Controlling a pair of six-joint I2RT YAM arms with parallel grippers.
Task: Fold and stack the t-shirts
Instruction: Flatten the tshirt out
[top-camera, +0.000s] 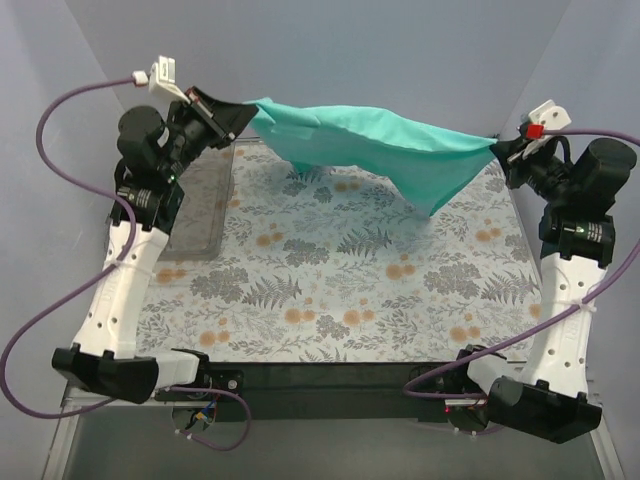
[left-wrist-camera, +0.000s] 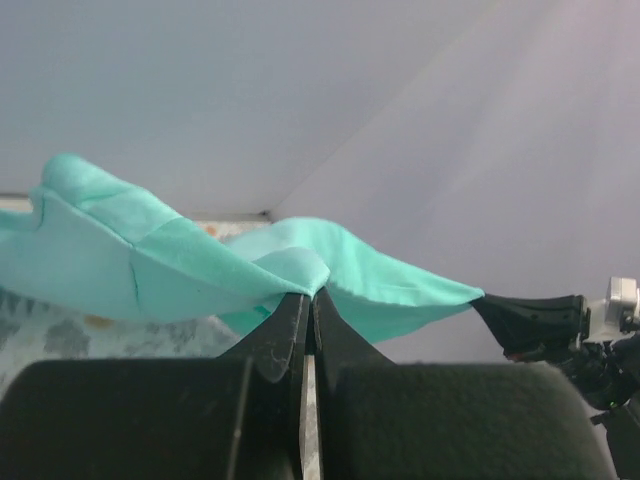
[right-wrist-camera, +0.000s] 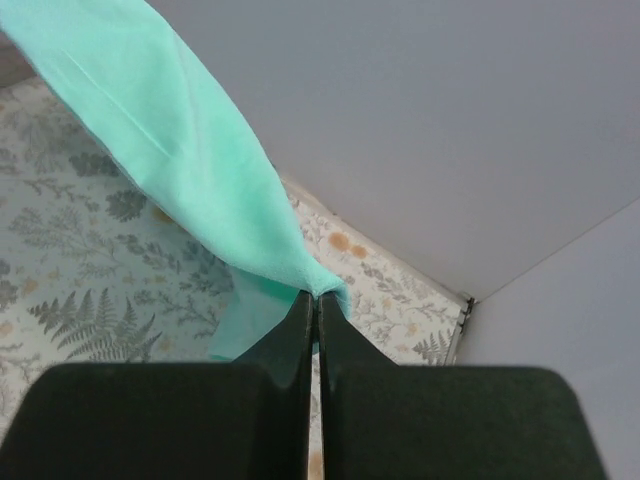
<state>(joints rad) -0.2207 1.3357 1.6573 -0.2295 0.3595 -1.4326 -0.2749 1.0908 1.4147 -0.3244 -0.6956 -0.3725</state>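
- While both arms reach up toward the far side of the table, a single teal-green t-shirt (top-camera: 370, 145) hangs stretched between them, in the air over the far part of the floral table cover (top-camera: 330, 280).
- left gripper (top-camera: 243, 112): jaws pressed together on the shirt's left end, near the far-left corner. In the left wrist view the fabric bunches right at the tips.
- right gripper (top-camera: 497, 148): jaws clamped tight on the shirt's right end, by the far-right edge. In the right wrist view the cloth narrows to a pinched point at the tips.
- Shirt's top edge runs nearly taut from one gripper to the other, a bit higher on the left.
- Rest of the shirt sags below that line. The deepest fold hangs right of centre, and I cannot tell if it touches the cover.
- No print on the shirt, and a few soft creases show.
- clear plastic bin (top-camera: 205, 215) sits at the left side of the table, just beside the left arm, well apart from the shirt.
- purple cables (top-camera: 60, 110) loop out from both arms.
- Grey walls enclose the far side and both flanks.
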